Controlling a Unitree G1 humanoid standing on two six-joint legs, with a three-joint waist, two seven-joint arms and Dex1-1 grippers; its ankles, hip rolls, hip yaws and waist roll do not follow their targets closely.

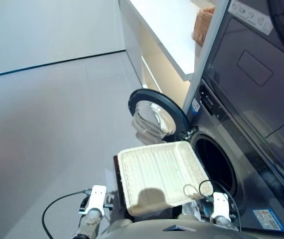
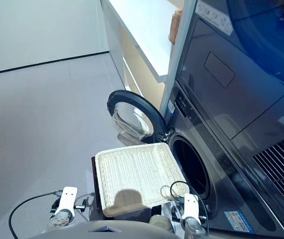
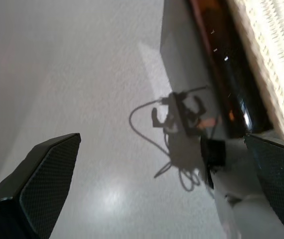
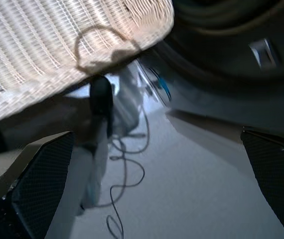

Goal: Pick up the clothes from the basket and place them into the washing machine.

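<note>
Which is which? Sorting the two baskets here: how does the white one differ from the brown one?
The white basket is a shallow, wide, empty tray near the washer's open porthole; the brown basket is smaller, taller and sits up on the white shelf. One is cream, the other brown. Both look woven.

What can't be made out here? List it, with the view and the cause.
- Washing machine drum: head views, too dark inside the porthole to see clothes.
- Basket near edge: head views, hidden by the robot's body.
- Left hand, right hand: wrist views, cut off by the frame edges.
</note>
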